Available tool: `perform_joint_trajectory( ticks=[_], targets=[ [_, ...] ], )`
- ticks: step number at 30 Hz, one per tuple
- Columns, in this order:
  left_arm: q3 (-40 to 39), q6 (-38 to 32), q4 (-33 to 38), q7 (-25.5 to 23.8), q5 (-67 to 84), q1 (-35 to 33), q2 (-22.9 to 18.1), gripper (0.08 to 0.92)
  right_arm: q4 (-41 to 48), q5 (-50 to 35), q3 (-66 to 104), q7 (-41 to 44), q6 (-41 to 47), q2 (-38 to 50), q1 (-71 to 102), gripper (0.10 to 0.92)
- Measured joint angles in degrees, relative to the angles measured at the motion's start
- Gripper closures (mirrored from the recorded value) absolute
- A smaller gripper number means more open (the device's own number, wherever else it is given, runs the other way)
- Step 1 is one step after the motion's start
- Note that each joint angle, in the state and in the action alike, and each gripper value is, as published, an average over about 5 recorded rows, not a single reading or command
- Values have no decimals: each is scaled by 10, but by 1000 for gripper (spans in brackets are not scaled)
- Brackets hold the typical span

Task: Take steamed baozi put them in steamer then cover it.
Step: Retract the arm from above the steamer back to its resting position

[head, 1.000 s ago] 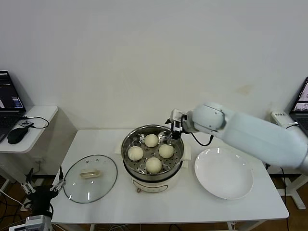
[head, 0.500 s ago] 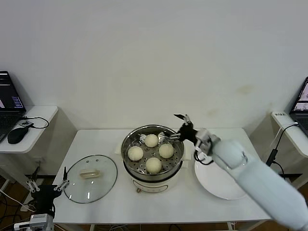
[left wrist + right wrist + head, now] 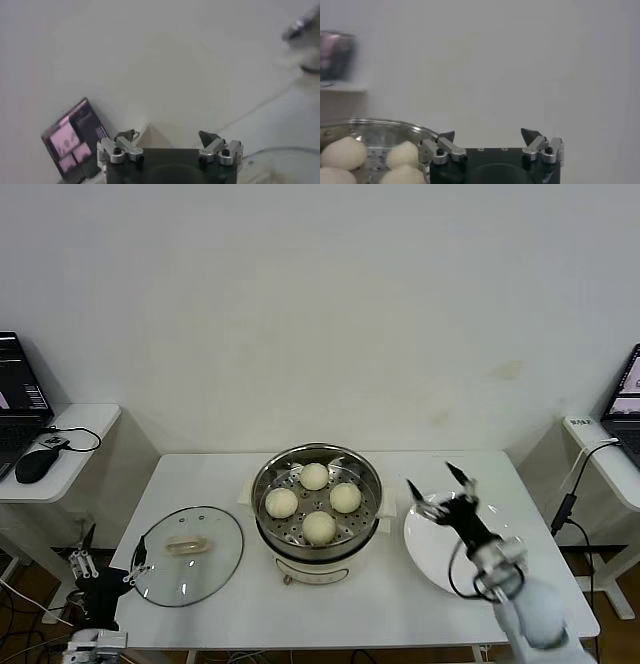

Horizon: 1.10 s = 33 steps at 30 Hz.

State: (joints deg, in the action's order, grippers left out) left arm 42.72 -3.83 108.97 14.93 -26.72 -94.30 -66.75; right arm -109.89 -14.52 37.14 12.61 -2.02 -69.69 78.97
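Note:
The steamer [image 3: 272,522] stands mid-table with several cream-white baozi [image 3: 319,526] on its perforated tray. The glass cover [image 3: 188,552] lies flat on the table to the steamer's left, handle up. My right gripper [image 3: 430,475] is open and empty, held above the white plate [image 3: 500,569], to the right of the steamer. In the right wrist view the right gripper [image 3: 489,133] has its jaws wide apart, with the steamer rim [image 3: 380,123] and baozi [image 3: 344,152] to one side. My left gripper [image 3: 115,539] is open and empty, well above table height at the table's front left corner, near the cover's edge.
A side table with a laptop and a mouse [image 3: 33,465] stands at far left. Another side table [image 3: 600,444] with a laptop stands at far right. A wall runs behind the table. The left wrist view shows my open left gripper [image 3: 170,134] and a laptop screen [image 3: 75,137].
My right arm has pulled back from the steamer's far right rim and swung toward me, now over the plate. My left gripper has crept slightly right toward the cover.

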Motion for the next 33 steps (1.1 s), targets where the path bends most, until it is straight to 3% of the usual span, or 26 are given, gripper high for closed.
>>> perform_joint_trajectory(
  ticks=[15, 33],
  targets=[
    [-21, -27, -129, 8, -322, 41, 46, 177, -19, 35, 149, -39, -32, -111, 138, 202],
    [-95, -21, -184, -13, -391, 120, 53, 177, -27, 58, 188, -52, -52, -158, 189, 202]
  ],
)
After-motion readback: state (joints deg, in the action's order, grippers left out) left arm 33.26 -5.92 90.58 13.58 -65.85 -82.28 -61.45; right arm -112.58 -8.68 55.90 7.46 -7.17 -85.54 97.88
